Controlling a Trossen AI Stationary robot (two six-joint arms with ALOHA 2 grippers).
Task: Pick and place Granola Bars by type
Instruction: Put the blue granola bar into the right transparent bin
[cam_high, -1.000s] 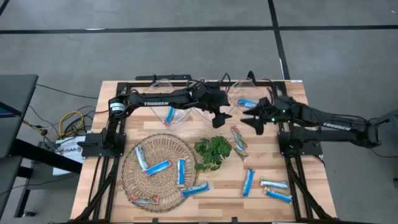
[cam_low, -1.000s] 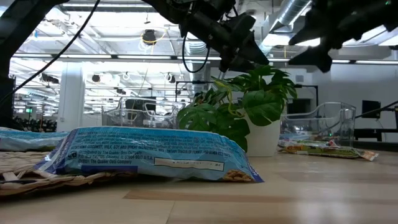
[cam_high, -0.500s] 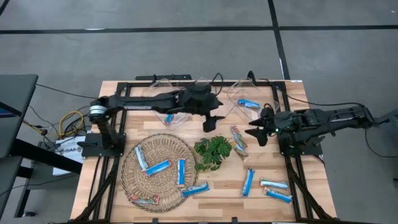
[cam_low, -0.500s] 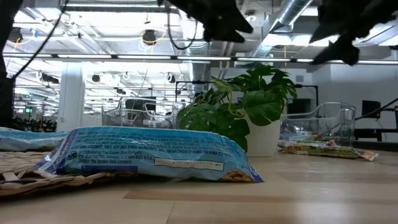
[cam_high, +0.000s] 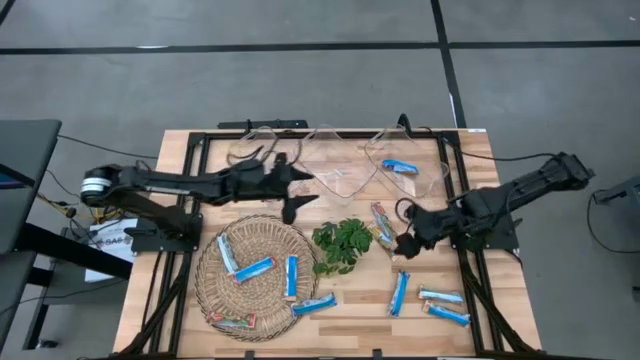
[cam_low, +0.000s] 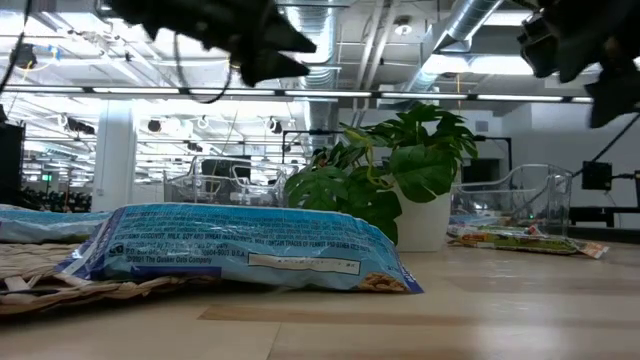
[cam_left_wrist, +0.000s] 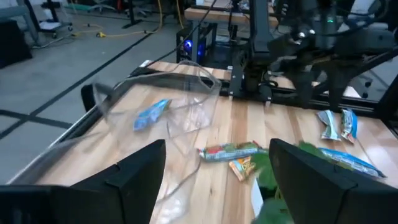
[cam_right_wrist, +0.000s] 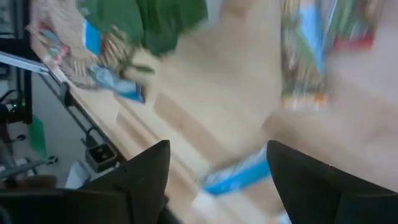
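one blue wrapped granola bar (cam_high: 399, 167) sits in a clear plastic bin (cam_high: 405, 165) behind the green leafy sprig (cam_high: 340, 244); many bars wait. left gripper (cam_high: 296, 205) and right gripper (cam_high: 405, 245) are open, empty.

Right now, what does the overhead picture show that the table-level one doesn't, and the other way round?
Only the overhead view shows the round wicker basket whole and three blue bars lying near the right gripper. Only the table-level view shows the ceiling lights. Both show the green plant and a clear bin.
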